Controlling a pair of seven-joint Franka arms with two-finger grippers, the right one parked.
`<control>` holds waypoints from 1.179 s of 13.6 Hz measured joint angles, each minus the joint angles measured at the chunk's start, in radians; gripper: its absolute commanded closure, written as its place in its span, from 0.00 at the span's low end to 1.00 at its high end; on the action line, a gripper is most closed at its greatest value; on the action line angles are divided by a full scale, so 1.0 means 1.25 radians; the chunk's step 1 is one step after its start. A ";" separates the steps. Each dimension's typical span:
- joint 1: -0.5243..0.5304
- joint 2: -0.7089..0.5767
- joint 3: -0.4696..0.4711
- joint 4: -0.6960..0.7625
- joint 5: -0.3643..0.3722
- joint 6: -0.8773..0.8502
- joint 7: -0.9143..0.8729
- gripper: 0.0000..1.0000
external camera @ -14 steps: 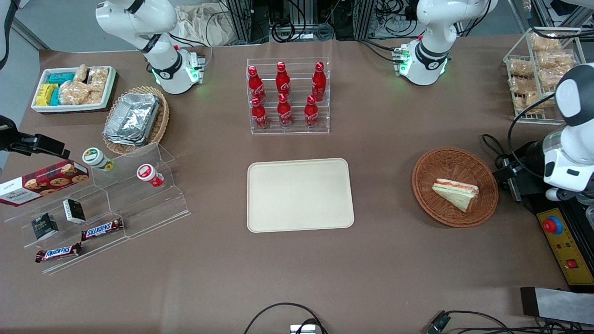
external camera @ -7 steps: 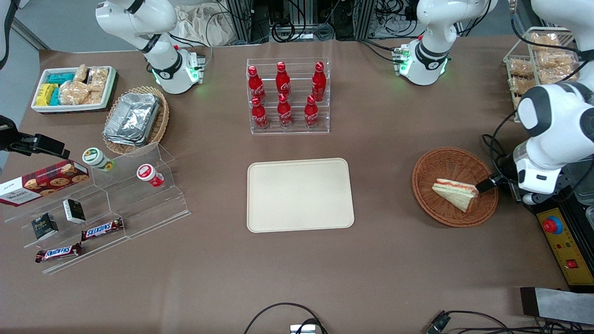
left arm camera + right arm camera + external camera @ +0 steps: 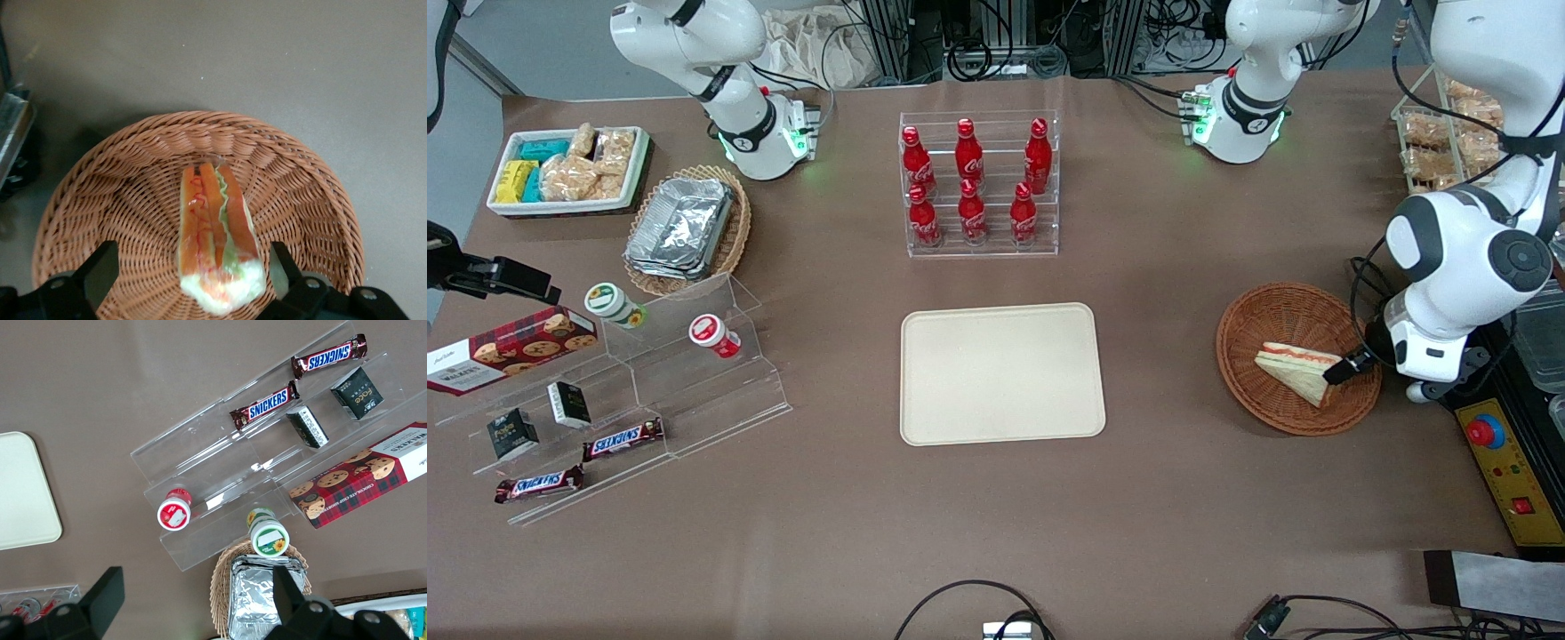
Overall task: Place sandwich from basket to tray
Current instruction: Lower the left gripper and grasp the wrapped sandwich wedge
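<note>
The gripper (image 3: pixel 190 280) hangs over the basket (image 3: pixel 1280 307), jaws spread wide. The sandwich (image 3: pixel 215 240) lies between its fingers (image 3: pixel 101 270), untouched.

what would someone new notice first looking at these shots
Probably the sandwich lying in the woven basket, with the gripper open astride its wide end. Next, the bare cream tray mid-table, and the red bottles racked farther from the front camera.

Bright, even overhead light, soft shadows; the gripper (image 3: pixel 190 283) over the basket (image 3: pixel 300 193) blurs slightly; no glare.
</note>
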 measured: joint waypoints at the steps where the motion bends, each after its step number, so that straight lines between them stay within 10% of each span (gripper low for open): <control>1: 0.000 0.010 -0.001 0.000 -0.005 0.012 0.000 0.00; 8: -0.001 0.046 -0.009 -0.001 -0.033 0.020 0.000 0.00; 9: -0.002 0.049 -0.009 -0.003 -0.034 0.020 0.000 0.07; 13: -0.002 0.058 -0.010 -0.002 -0.034 -0.013 0.000 0.93; 16: -0.002 0.057 -0.010 0.025 -0.035 -0.049 0.000 1.00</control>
